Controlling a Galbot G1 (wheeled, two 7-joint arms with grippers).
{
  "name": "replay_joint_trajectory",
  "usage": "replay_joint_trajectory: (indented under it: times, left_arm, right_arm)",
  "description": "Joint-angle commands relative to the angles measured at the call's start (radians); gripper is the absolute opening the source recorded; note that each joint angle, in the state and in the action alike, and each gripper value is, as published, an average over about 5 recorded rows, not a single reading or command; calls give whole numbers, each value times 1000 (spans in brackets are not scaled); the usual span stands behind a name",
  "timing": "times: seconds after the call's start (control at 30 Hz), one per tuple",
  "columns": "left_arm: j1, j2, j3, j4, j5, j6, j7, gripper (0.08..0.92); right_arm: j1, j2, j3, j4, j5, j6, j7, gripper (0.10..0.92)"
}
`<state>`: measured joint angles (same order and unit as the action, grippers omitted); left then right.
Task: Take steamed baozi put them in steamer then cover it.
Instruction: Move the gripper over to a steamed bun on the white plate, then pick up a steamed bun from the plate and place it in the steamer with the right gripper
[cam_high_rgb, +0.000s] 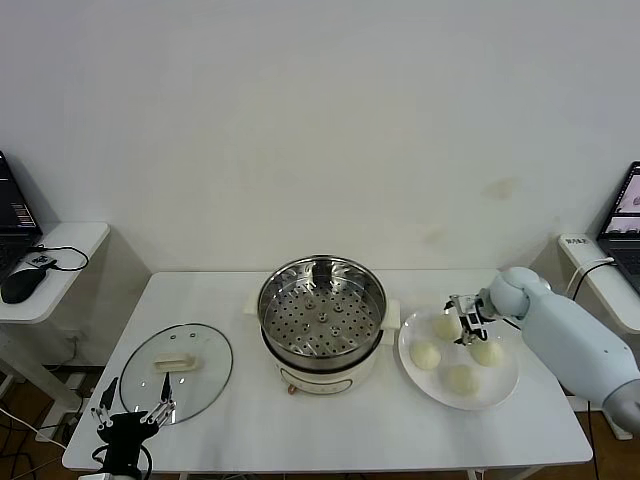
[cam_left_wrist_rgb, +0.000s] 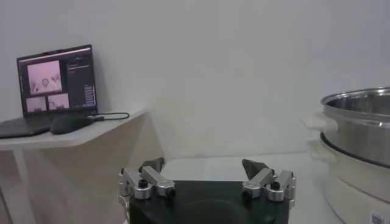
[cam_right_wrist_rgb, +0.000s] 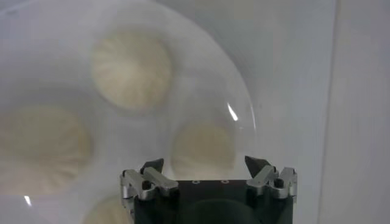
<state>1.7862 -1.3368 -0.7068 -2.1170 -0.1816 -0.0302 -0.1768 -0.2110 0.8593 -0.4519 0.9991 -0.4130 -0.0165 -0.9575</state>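
Several cream-white baozi (cam_high_rgb: 426, 355) lie on a flat white plate (cam_high_rgb: 505, 385) to the right of the steamer (cam_high_rgb: 322, 320). The steamer is a steel pot with a bare perforated tray, on a white base. My right gripper (cam_high_rgb: 466, 318) hangs over the far side of the plate, pointing down. In the right wrist view it (cam_right_wrist_rgb: 205, 163) is open, with one baozi (cam_right_wrist_rgb: 204, 146) lying between its fingers and a gap on each side. The glass cover (cam_high_rgb: 177, 370) lies flat on the table left of the steamer. My left gripper (cam_high_rgb: 133, 405) stays open at the front left corner.
The white table (cam_high_rgb: 350, 420) carries everything. Higher side tables stand on both sides, the left one with a laptop (cam_left_wrist_rgb: 58, 82) and a mouse (cam_left_wrist_rgb: 70, 123). In the left wrist view the steamer (cam_left_wrist_rgb: 359, 134) shows side-on.
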Motion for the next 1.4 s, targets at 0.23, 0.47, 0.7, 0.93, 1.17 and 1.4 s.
replay_joint_trajectory:
  times: [0.23,0.47,0.7,0.93,1.17,1.4]
  left_arm:
    - [-1,0,-4,5,0,-1,-1,823]
    - [-4,1,-5,5,-2,0,-2,823]
    - [-3,3,-2,5,-4,0,-2,823]
    - [-5,7,3,3,-11,-2,-2,823]
    - [-8,14,12,-5,-22,-3,-1,823]
    - [-5,20,7,-7,-37,-7,1,823]
  right_arm:
    - [22,37,-27,-58,-3,-8,-14,706]
    - [47,-3,-59,-8,30,-3,-41,647]
    - [143,-123,-158,148,174,-22,-71,645]
    - [357,-223,-293,296,345,-54,-86,645]
    - [653,-135,-482,323,498,-62,-88,648]
    - [794,63,-601,255,540,-30,-53,653]
